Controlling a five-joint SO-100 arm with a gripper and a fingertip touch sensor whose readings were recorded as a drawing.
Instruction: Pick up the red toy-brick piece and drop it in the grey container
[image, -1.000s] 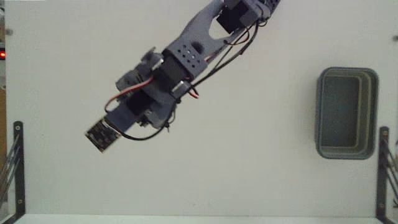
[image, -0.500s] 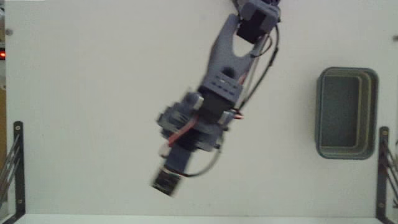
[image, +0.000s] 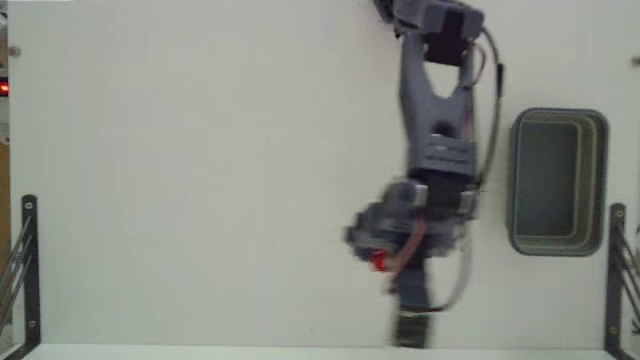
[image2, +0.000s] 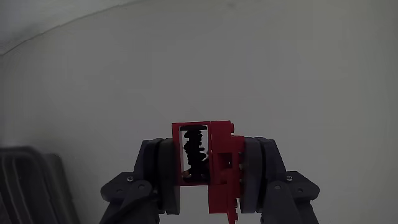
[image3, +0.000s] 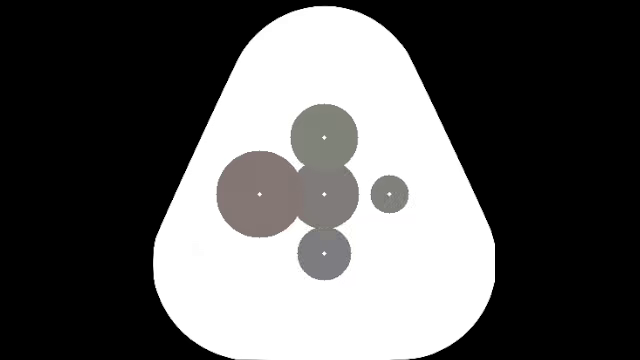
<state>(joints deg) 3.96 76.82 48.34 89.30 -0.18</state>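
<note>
In the wrist view my gripper (image2: 208, 171) is shut on the red toy-brick piece (image2: 219, 155). The piece is bright red with a dark gap and sits upright between the two dark fingers (image2: 160, 171). The fixed view shows the arm reaching down from the top edge, its head (image: 415, 240) low over the white table, just left of the grey container (image: 557, 182). The arm hides the gripper itself there; only a small red patch (image: 379, 262) peeks out at its left side. A dark stepped corner at the wrist view's lower left looks like the container's rim (image2: 31, 186).
Black metal brackets stand at the table's left (image: 28, 262) and right (image: 620, 262) edges, the right one just below the container. The white table (image: 180, 150) stretches out left of the arm.
The arm has swung from the table's left side across to the right, ending close beside the grey container. The container has not moved.
</note>
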